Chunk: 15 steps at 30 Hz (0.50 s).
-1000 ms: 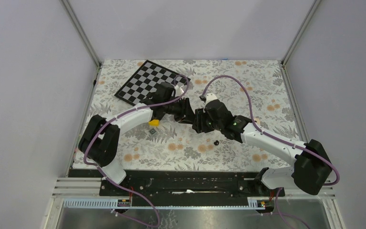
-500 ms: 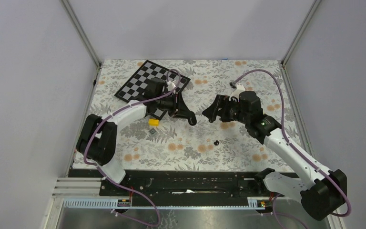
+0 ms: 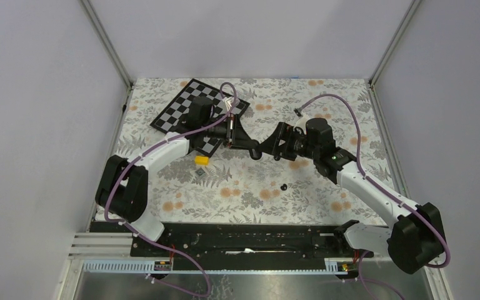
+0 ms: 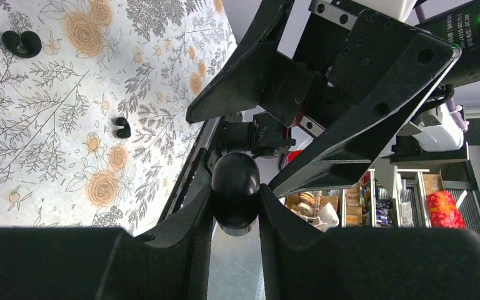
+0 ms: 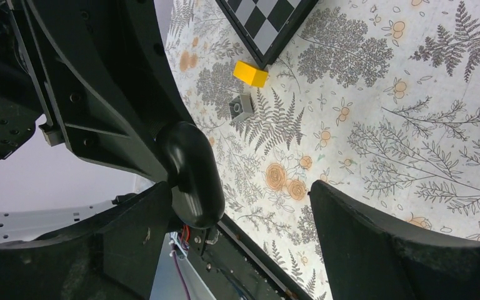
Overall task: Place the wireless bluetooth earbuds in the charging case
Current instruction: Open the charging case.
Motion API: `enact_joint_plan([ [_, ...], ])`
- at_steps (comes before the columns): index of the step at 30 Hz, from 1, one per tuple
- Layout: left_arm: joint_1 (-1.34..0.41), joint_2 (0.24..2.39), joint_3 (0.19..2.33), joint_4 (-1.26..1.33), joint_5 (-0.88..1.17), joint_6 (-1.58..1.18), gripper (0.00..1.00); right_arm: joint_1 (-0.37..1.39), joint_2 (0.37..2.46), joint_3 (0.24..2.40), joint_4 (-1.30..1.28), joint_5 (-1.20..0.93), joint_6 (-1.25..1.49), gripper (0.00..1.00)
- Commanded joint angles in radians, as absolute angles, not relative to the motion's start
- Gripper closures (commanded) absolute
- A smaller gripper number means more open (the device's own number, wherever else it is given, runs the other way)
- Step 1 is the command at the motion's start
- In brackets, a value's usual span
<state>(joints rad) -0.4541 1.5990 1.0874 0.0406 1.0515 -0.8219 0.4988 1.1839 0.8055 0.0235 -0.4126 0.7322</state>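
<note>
left tool (image 4: 235, 205) narrow, clamped on black charging case (image 4: 235, 181) held above counter (image 3: 325, 100) | right tool (image 5: 240, 190) spread wide, case just inside near one finger, contact unclear | black earbud (image 3: 284, 186) lay on counter, apart from both tools

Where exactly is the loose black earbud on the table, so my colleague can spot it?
Find the checkerboard at the far left of the flowered cloth, then come right and toward the near edge. The black earbud lies alone there, about mid-width. It's a tiny dark rounded speck, unlike the yellow block and grey block off to its left.
</note>
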Motion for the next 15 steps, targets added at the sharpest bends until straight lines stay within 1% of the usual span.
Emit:
enact_joint_plan([
  [1,-0.454,1.557,1.095,0.139,1.103,-0.854,1.00,0.494,1.201,0.788,0.081,-0.423,0.755,0.12],
  [7,-0.452,1.551,1.103,0.150,1.110,-0.859,1.00,0.471,1.192,0.758,0.069,-0.380,0.759,0.12],
  [12,-0.451,1.549,1.108,0.227,1.112,-0.914,1.00,0.433,1.199,0.738,0.060,-0.388,0.770,0.13],
  [15,-0.451,1.553,1.109,0.225,1.127,-0.914,1.00,0.420,1.188,0.741,0.053,-0.378,0.766,0.13],
])
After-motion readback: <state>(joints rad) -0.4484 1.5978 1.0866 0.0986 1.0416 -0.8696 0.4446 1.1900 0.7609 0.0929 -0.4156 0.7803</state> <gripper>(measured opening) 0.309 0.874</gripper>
